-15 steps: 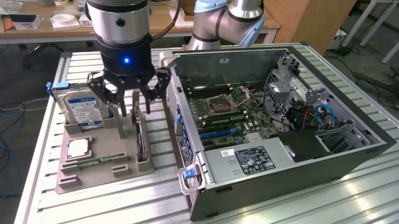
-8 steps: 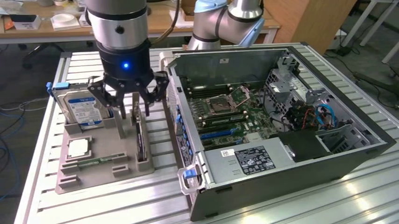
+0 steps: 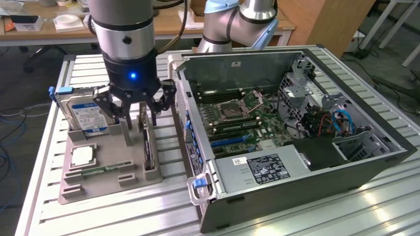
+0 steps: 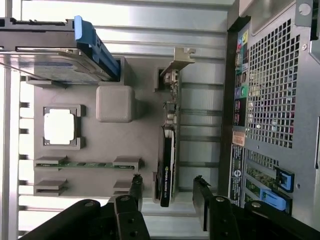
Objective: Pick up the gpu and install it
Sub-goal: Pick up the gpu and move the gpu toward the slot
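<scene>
1. Judged to be at the pick-up step, with no lift yet and no card seated in the computer case (image 3: 295, 147) on the exterior view's right.
2. Hovering with the gripper (image 3: 139, 118) spread wide and empty, just above the gpu (image 3: 148, 147), left of centre in the exterior view.
3. Gpu position: on edge in a slot of the grey tray (image 3: 98, 184), between the hard drive (image 3: 84, 115) and the case wall. In the wrist view, flanked at its black fan end by the fingers (image 4: 136, 187), apart from it on both sides.
4. Calls, by judgement, for a squared, centred descent, a firm pinch on the thin card, and a straight pull clear of the slot.
5. Hard to make out: the depth of the slot, the card's lower edge inside it, and the target socket on the motherboard (image 3: 243, 115), partly lost among cables and brackets.
6. Cut off by the frame edge in the wrist view: the gripper's body and part of the hard drive.
</scene>
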